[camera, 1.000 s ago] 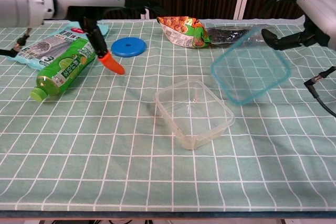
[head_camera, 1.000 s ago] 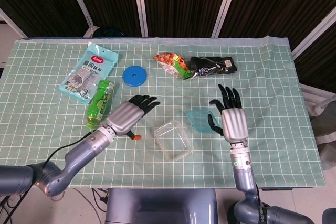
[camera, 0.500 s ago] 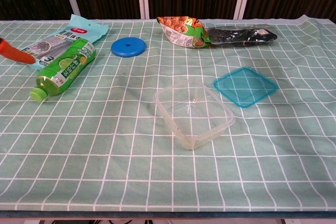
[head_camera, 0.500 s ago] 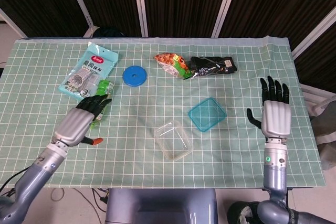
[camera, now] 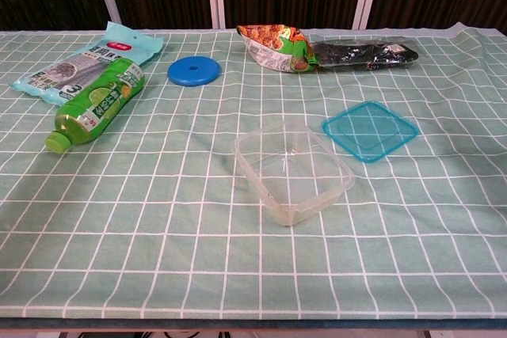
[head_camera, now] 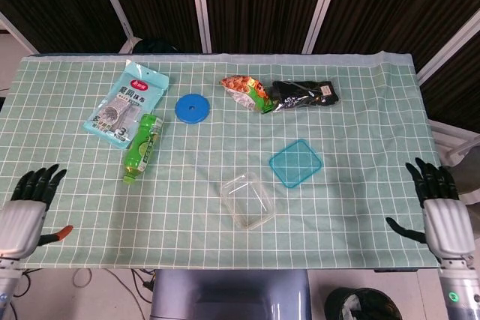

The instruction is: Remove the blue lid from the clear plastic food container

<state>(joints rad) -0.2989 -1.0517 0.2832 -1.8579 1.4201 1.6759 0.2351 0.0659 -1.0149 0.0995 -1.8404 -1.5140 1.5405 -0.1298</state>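
Hands: your left hand [head_camera: 26, 211] sits off the near-left table corner and your right hand [head_camera: 442, 211] off the near-right corner, both with fingers spread and holding nothing; neither shows in the chest view.
Lid: the flat, translucent blue square plastic lid [head_camera: 295, 163] lies on the green checked tablecloth [head_camera: 360, 110], just beside the container on its far-right side, with a narrow gap between them.
Container: the clear rectangular plastic food container [head_camera: 247, 199] stands open-side up near the table's near edge, with nothing in it.
Progress: as I judge it, your task is done; the lid is off and lying flat, and nothing is left but to keep your hands clear.
Orientation: the container's long axis runs diagonally, from far-left toward near-right, one corner pointing at you; the lid sits turned like a diamond, corners toward the far and near edges.
Risk: little, since both hands are well apart from both pieces.
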